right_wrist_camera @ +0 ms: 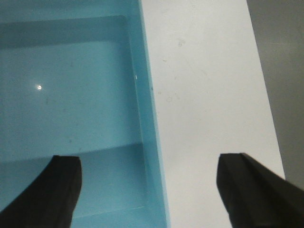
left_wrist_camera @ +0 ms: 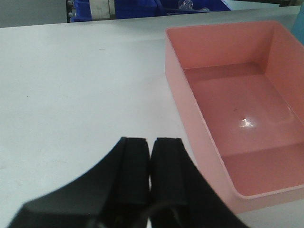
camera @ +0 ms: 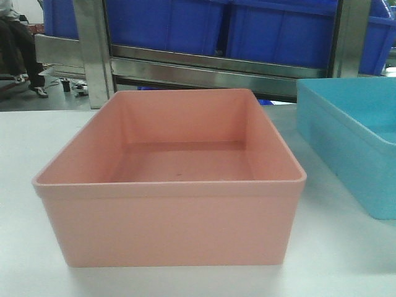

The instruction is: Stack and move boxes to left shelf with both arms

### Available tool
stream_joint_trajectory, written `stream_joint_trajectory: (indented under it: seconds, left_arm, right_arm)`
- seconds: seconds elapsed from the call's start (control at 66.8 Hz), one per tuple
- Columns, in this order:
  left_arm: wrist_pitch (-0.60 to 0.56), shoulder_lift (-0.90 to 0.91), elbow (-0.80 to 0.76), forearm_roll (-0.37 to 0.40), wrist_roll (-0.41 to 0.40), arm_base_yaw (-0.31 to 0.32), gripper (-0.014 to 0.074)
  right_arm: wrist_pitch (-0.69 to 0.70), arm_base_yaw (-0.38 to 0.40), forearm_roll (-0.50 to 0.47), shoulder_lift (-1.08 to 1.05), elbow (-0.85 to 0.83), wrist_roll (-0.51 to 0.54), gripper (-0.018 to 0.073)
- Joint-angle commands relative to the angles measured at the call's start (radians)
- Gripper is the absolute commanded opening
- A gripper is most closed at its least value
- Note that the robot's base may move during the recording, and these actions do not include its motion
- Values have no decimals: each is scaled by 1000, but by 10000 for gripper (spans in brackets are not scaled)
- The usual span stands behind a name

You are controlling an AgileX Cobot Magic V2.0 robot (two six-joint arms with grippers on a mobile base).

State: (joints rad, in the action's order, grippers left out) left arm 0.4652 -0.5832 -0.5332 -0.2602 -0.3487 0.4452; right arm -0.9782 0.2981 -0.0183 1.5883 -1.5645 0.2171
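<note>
The salmon pink box [camera: 170, 210] stands empty on the white table, centre of the front view. The light turquoise box [camera: 356, 139] stands to its right, apart from it. In the left wrist view my left gripper [left_wrist_camera: 150, 142] is shut and empty, over the bare table just left of the pink box [left_wrist_camera: 237, 109]. In the right wrist view my right gripper [right_wrist_camera: 149, 164] is open, straddling the right wall of the turquoise box [right_wrist_camera: 71, 90], one finger over the inside, one over the table. The steel rack [camera: 204, 65] stands behind the table.
Dark blue crates [camera: 185, 25] sit on the rack behind the table. A person's legs [camera: 21, 49] show at far left. The white table's [right_wrist_camera: 209, 95] right edge runs close to the turquoise box in the right wrist view.
</note>
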Motion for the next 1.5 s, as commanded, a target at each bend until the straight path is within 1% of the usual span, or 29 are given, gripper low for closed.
stream_joint_trajectory:
  seconds: [0.0, 0.12, 0.225, 0.359, 0.449, 0.494, 0.569, 0.599, 0.629, 0.749, 0.869, 0.914, 1.153, 1.273, 1.483]
  left_arm:
    - [-77, 2, -28, -15, 3, -2, -10]
    - [-77, 2, -28, -15, 3, -2, -10]
    - [-77, 2, -28, -15, 3, -2, -10]
    - [-77, 2, -28, -15, 3, -2, -10]
    - [-77, 2, -28, -15, 3, -2, -10]
    - [-77, 2, -28, -15, 3, -2, -10]
    - [-77, 2, -28, -15, 3, -2, -10]
    - [-77, 2, -28, -15, 3, -2, -10]
    - [-77, 2, -28, -15, 3, -2, -10]
    - [-77, 2, -28, -15, 3, -2, -10]
    - [-77, 2, -28, -15, 3, -2, -10]
    - [-77, 2, -28, -15, 3, -2, -10]
    - [-77, 2, -28, -13, 3, -2, -10]
    - [-77, 2, -28, -9, 3, -2, -10]
    - [-75, 2, -28, -4, 3, -2, -10]
  right_arm:
    - [93, 9, 5, 44, -43, 85, 613]
    - [135, 9, -8, 161, -43, 137, 613]
    - [169, 9, -15, 256, -43, 139, 613]
    - [251, 9, -15, 355, -43, 145, 613]
    - [290, 9, -15, 393, -43, 145, 612]
    - [299, 9, -15, 403, -43, 145, 596]
    - [312, 9, -14, 406, -42, 146, 520]
    - [319, 9, -14, 406, -42, 146, 465]
    - [331, 9, -14, 406, -42, 146, 391]
    - [344, 9, -14, 406, -42, 147, 195]
    - [344, 9, -14, 406, -42, 148, 38]
    - [343, 9, -14, 405, -42, 148, 58]
    - [304, 9, -21, 358, -42, 139, 56]
    - [282, 9, -45, 294, -42, 117, 56]
    - [244, 9, -109, 162, -42, 116, 56]
